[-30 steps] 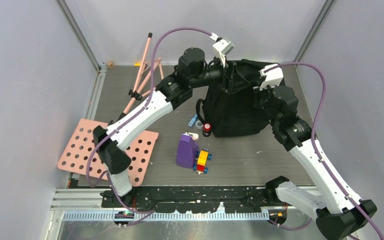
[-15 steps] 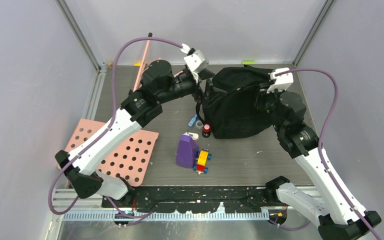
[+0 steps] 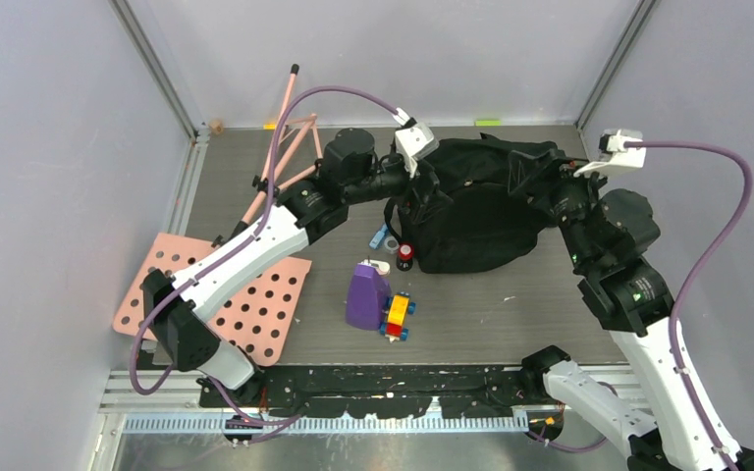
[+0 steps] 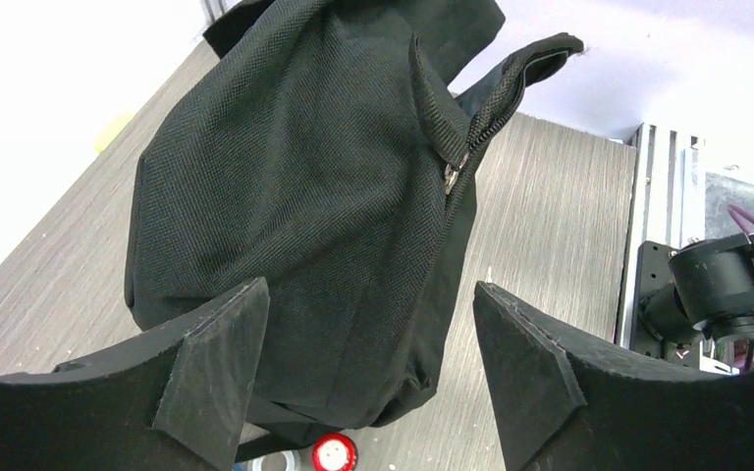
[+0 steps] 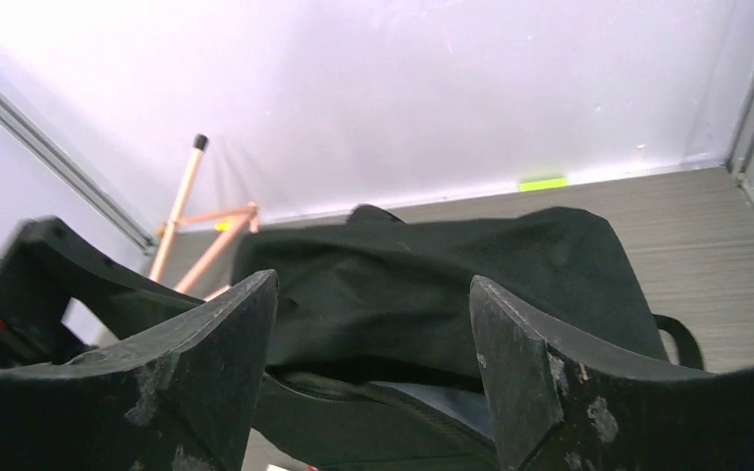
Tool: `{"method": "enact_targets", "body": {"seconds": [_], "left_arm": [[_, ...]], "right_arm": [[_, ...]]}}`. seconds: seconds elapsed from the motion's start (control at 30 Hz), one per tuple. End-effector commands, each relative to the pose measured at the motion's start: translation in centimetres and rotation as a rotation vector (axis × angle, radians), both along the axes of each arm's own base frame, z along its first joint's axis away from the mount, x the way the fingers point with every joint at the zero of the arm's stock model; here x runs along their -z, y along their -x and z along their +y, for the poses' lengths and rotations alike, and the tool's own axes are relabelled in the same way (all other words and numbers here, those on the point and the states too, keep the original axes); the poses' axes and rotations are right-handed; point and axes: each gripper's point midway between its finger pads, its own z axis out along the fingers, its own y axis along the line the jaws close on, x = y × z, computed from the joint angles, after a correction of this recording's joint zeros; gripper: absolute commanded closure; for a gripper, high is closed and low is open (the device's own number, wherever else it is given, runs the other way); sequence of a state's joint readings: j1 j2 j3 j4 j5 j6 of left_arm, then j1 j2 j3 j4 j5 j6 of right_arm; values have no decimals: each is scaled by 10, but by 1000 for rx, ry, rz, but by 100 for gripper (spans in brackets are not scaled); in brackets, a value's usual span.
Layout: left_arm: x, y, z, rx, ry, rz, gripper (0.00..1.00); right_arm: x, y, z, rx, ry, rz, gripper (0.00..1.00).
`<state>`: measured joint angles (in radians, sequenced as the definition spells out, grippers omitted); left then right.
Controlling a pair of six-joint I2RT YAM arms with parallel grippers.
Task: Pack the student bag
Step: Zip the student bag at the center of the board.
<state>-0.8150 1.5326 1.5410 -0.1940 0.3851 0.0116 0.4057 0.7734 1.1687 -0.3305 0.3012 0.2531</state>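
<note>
The student bag (image 3: 471, 221) lies slumped at upper centre of the top view: one bag, with one purple bottle (image 3: 365, 297) and one block toy (image 3: 398, 316) below it.

In the left wrist view, the left gripper (image 4: 368, 289) is spread wide and empty, and the bag fills the centre.

In the right wrist view, the right gripper (image 5: 373, 283) is likewise spread and holds nothing.

A poor pinch could collapse the floppy opening.

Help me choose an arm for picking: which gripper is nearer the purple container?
Left. The left gripper is at the left edge of the student bag, beyond the purple container; the right gripper is across the bag, farther off.
</note>
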Motion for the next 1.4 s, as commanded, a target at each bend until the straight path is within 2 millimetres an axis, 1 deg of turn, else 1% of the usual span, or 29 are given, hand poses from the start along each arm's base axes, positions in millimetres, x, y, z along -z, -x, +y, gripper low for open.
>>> {"method": "enact_targets", "body": {"seconds": [0.0,0.13,0.2,0.33,0.53,0.67,0.8,0.97,1.03,1.2,1.27,1.37], "left_arm": [[-26,4,-3,34,93,-81,22],[-22,8,-9,74,104,-60,32],[-19,10,-11,84,107,-34,34],[-16,9,-14,82,114,-26,34],[-13,6,-17,83,113,-22,44],[-10,5,-20,87,111,-19,47],[-6,6,-23,92,104,-16,47],[-3,5,-26,92,97,-16,52],[-2,5,-27,93,95,-15,56],[-1,5,-28,88,94,-12,65],[-1,4,-29,86,94,-13,67],[-2,3,-29,81,97,-11,74]], "right_arm": [[-26,-1,12,-43,-143,-10,23],[-24,-12,38,-134,-197,57,25],[-25,-16,47,-161,-228,78,26],[-14,-25,54,-165,-267,126,28],[-4,-33,68,-197,-313,184,34],[1,-34,70,-197,-327,203,37],[5,-32,73,-203,-335,221,39],[16,-32,77,-198,-328,254,40],[19,-32,79,-204,-326,262,42],[17,-30,82,-212,-320,261,48],[18,-28,82,-209,-318,263,49],[27,-27,80,-195,-302,277,49]]}}
